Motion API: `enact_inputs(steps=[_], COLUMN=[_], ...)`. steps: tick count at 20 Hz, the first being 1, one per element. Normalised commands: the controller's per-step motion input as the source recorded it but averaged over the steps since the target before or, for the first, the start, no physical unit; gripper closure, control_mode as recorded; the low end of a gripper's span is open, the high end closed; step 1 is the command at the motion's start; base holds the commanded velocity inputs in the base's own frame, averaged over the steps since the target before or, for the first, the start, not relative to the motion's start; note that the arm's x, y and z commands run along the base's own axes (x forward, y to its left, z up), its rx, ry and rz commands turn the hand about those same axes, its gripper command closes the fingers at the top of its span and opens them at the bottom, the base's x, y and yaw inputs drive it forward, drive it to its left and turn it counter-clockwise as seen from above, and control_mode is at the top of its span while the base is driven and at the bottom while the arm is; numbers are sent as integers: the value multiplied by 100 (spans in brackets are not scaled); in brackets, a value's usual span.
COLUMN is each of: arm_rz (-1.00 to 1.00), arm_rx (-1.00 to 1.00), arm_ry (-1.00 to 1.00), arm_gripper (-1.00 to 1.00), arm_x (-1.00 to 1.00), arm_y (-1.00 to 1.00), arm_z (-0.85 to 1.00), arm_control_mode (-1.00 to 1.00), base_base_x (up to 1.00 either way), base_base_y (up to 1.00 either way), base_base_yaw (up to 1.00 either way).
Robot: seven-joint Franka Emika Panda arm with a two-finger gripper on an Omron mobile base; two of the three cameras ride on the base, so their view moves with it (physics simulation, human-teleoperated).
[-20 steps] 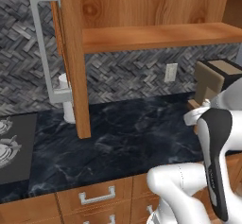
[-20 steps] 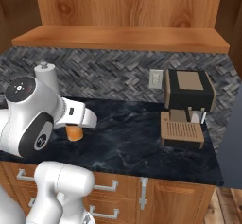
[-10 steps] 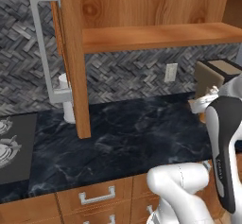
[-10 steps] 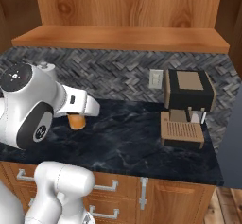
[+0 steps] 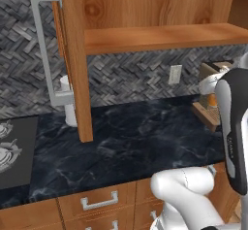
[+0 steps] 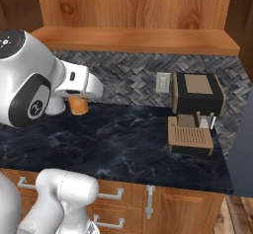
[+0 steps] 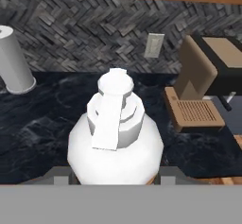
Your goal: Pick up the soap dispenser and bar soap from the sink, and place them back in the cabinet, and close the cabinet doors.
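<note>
Gripper (image 7: 113, 180) fingers are clamping tight on the soap dispenser (image 7: 116, 133); we're carrying it in the air above the dark counter (image 6: 118, 149), below the cabinet (image 6: 133, 35) shelf.

The robot arm (image 6: 29, 85) is big, round and shiny white. In the right base view, at the left of the frame, one fat white joint has a dark grey oval patch with a small round white mark on it. On top of it sits a dark cap with tiny white marks. A white boxy piece sticks out from it toward the middle of the frame and has a small dark slot on its side. At the lower left a smooth white link curves like a tube. In the left base view, at the right edge, a long dark grey strip with small pale lettering runs down a white link.
</note>
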Motion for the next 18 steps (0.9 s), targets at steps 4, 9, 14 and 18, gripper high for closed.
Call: enact_inputs(steps=[4, 9, 14, 18], arm_rz=[0, 1, 0, 0], arm_rx=[0, 0, 0, 0], arm_ry=[0, -3, -7, -4], arm_gripper=[100, 100, 100, 100], arm_x=[22, 26, 31, 40], arm_y=[0, -1, 0, 0], arm_z=[44, 26, 32, 29], arm_control_mode=[-100, -100, -100, -100], base_base_x=[0, 0, 0, 0], base_base_y=[0, 0, 0, 0], base_base_yaw=[0, 0, 0, 0])
